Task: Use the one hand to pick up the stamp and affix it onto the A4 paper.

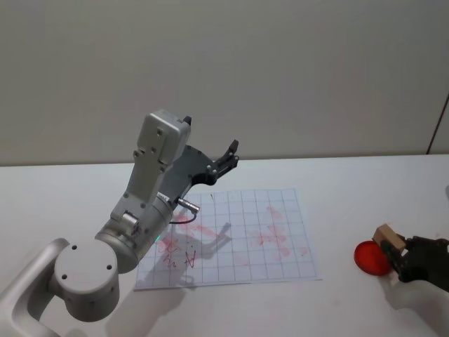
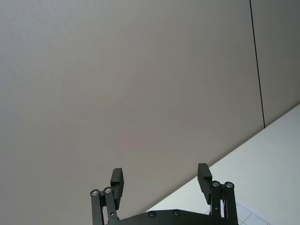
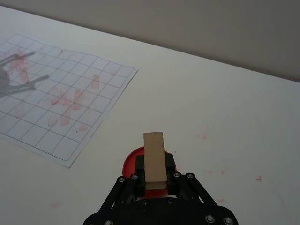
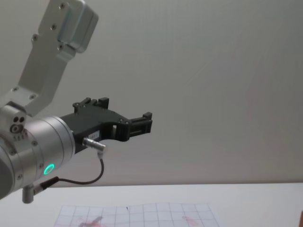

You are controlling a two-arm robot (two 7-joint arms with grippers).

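Note:
The light-brown wooden stamp (image 3: 154, 161) sits clamped between the black jaws of my right gripper (image 3: 155, 174), directly over a red ink pad (image 3: 131, 161). In the head view the stamp (image 1: 389, 236) and right gripper (image 1: 405, 261) are at the table's right side, right of the A4 paper (image 1: 238, 239). The paper (image 3: 61, 103) is white with a grey grid and several reddish-pink marks. My left gripper (image 1: 228, 158) is raised high above the paper's far edge, open and empty, with its fingers (image 2: 116, 180) pointing at the wall.
The red ink pad (image 1: 370, 258) lies on the white table (image 1: 351, 189) to the right of the paper. Small pink smudges (image 3: 205, 137) dot the table near it. A grey wall stands behind the table. The left arm's silver wrist (image 4: 33, 151) shows a green light.

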